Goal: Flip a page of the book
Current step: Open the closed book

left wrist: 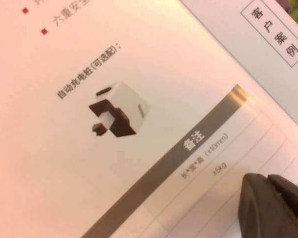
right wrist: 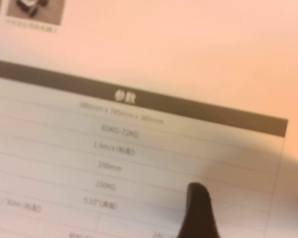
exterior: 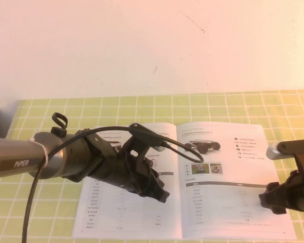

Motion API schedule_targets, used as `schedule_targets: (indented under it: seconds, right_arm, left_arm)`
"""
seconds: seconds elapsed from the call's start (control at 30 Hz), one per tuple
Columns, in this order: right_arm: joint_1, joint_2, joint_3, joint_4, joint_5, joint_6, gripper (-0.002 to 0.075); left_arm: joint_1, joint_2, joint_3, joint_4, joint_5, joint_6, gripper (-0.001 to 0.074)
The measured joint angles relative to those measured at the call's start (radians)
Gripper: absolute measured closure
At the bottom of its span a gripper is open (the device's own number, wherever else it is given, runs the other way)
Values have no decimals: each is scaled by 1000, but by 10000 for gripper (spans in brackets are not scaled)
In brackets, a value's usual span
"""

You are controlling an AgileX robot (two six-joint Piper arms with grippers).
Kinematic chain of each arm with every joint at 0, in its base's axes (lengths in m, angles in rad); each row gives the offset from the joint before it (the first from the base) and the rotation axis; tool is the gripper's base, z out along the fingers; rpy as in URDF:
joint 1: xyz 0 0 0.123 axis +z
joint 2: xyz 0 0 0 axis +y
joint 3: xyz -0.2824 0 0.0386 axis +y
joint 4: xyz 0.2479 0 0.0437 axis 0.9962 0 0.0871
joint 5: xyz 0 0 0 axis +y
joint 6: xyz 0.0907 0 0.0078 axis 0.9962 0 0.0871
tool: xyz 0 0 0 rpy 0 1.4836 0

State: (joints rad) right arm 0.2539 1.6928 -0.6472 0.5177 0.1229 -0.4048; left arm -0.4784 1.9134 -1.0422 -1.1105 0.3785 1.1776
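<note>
- My left gripper (exterior: 159,192) hangs low over the one open book (exterior: 220,202), left leaf; fingers' state unreadable.
- My right gripper (exterior: 273,202) sits low over the right page (exterior: 228,172); its state unreadable too.

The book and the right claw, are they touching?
Cannot tell. In the right wrist view a dark fingertip of the right gripper overlaps the book, with no clear gap or contact.
</note>
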Motion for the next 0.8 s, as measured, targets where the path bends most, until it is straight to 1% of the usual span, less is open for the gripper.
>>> schedule_targets:
  seconds: [0.3, 0.8]
  right_arm:
    - [30, 8, -2, 0, -30, -3, 265]
    - [30, 19, -8, 19, -30, -5, 265]
  left_arm:
    - [0, 0, 0, 0, 0, 7, 738]
    - [0, 0, 0, 0, 0, 6, 738]
